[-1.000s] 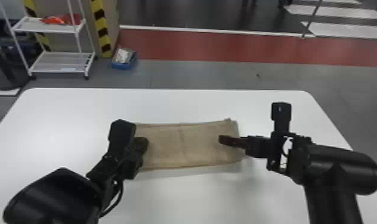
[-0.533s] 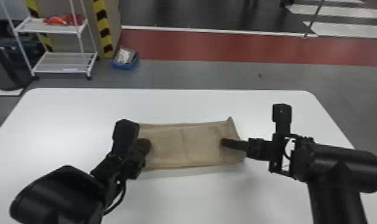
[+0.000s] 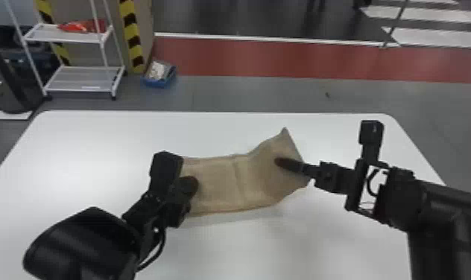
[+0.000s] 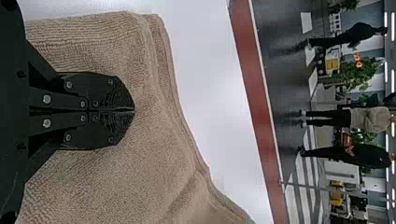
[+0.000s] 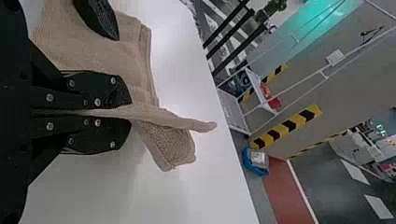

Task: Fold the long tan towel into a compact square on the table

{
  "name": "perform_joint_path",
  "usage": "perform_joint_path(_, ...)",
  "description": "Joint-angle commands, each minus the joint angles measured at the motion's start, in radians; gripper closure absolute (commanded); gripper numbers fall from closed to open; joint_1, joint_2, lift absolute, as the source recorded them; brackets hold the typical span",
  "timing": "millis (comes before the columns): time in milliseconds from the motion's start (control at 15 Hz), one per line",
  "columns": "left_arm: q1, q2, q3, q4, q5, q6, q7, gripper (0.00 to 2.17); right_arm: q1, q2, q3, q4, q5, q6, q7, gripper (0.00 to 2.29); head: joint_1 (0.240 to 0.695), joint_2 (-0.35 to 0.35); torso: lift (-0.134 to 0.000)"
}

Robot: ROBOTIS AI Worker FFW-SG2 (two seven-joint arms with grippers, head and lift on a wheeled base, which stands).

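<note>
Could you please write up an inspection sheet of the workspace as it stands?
Surface: white table, smooth top, rounded far corners.
Job's things: tan towel, layered, still an oblong rather than a square; its right end is rucked up, with a far corner poking out.
Clutter: on the floor beyond the table, a blue box with things in it.
Grippers: left gripper over the towel's left part, jaws shut; right gripper has its jaws shut on the towel's right end.
Cables: black cable hanging in a loop at the left arm.
Surroundings: white rack holding a red item; red floor strip behind.
</note>
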Motion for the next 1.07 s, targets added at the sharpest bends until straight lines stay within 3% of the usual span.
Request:
perform_joint_path(0, 0.005, -0.014, -0.02, -0.014, 0.026, 0.034, -0.017, 1.89, 0.018, 0.001, -0.011, -0.038, -0.036, 0.016, 0.001, 1.42, 0.695, -0.096, -0.125)
perform_joint_path(200, 0.031, -0.004, 0.003, -0.141, 0.095, 0.052, -0.032, 1.89, 0.026, 0.001, -0.07, -0.055, -0.097, 0.056, 0.002, 1.42, 0.695, -0.122, -0.125)
perform_joint_path(400, 0.06, 0.01, 0.058, -0.245, 0.099, 0.086, -0.029, 1.89, 0.026, 0.001, -0.14, -0.078, -0.123, 0.08, 0.001, 1.42, 0.695, -0.162, -0.125)
perform_joint_path(533, 0.078, 0.033, 0.101, -0.25, 0.12, 0.086, -0.037, 1.89, 0.015, -0.008, -0.185, -0.08, -0.155, 0.09, 0.001, 1.42, 0.695, -0.168, -0.125)
perform_joint_path(733, 0.086, 0.058, 0.12, -0.21, 0.094, 0.089, -0.052, 1.89, 0.01, -0.032, -0.198, -0.078, -0.166, 0.105, 0.001, 1.42, 0.695, -0.16, -0.125)
perform_joint_path(1000, 0.109, 0.048, 0.114, -0.187, 0.092, 0.086, -0.092, 1.89, 0.0, -0.037, -0.195, -0.088, -0.166, 0.169, -0.001, 1.42, 0.695, -0.152, -0.125)
